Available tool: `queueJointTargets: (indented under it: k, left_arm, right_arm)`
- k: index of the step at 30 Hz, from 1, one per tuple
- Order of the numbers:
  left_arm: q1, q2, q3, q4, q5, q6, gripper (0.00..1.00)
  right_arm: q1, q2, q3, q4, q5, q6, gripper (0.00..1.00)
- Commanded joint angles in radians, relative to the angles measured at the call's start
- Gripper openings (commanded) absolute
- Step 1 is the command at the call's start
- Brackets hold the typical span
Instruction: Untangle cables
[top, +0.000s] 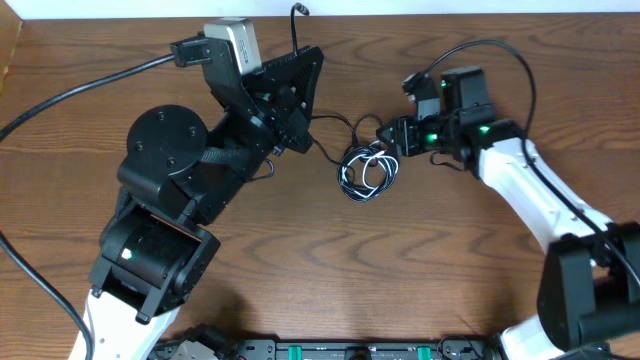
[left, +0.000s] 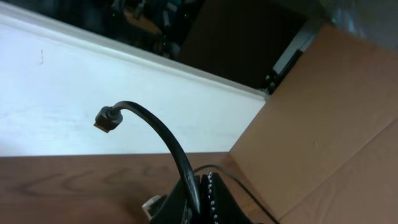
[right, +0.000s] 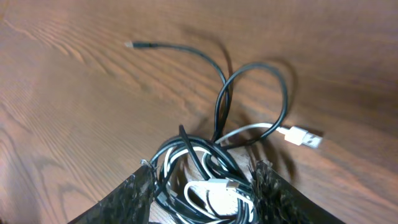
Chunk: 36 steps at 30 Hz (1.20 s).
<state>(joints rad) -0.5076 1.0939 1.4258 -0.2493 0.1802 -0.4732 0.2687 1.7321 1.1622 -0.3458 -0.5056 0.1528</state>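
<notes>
The right hand (right: 204, 168) is above tangled cables (right: 199, 183) at 6 o'clock on the table (right: 74, 112), a black loop reaching toward 12, a white plug (right: 303, 137) at 3.

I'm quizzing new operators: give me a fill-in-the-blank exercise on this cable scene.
The left gripper is shut on a thin cable, plug raised, coloured ___.
The tangled bundle of black and white cables sits ___ the right gripper's fingers.
The flat USB plug lying on the brown wooden table is ___.
Missing: black; below; white.
</notes>
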Motion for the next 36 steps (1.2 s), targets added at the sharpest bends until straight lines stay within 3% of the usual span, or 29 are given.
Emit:
queueJointTargets:
  k: [1, 18, 23, 34, 36]
  left_arm:
    - [0.002, -0.003, 0.018, -0.011, -0.01, 0.01, 0.07]
    - [0.002, -0.003, 0.018, -0.064, -0.01, 0.01, 0.07]
    - [0.002, -0.003, 0.018, -0.064, -0.01, 0.01, 0.08]
    - [0.002, -0.001, 0.018, -0.081, -0.01, 0.01, 0.08]
    - [0.002, 0.004, 0.018, -0.092, -0.01, 0.019, 0.07]
  right_arm:
    - [0.033, 0.039, 0.013, 0.003, 0.003, 0.0, 0.49]
    - [0.066, 0.134, 0.013, -0.023, 0.088, -0.004, 0.5]
    - [0.082, 0.137, 0.013, -0.018, 0.089, -0.011, 0.39]
    - [0.084, 0.129, 0.014, -0.044, 0.096, -0.011, 0.02]
    - [0.08, 0.116, 0.016, -0.044, 0.08, -0.011, 0.01]
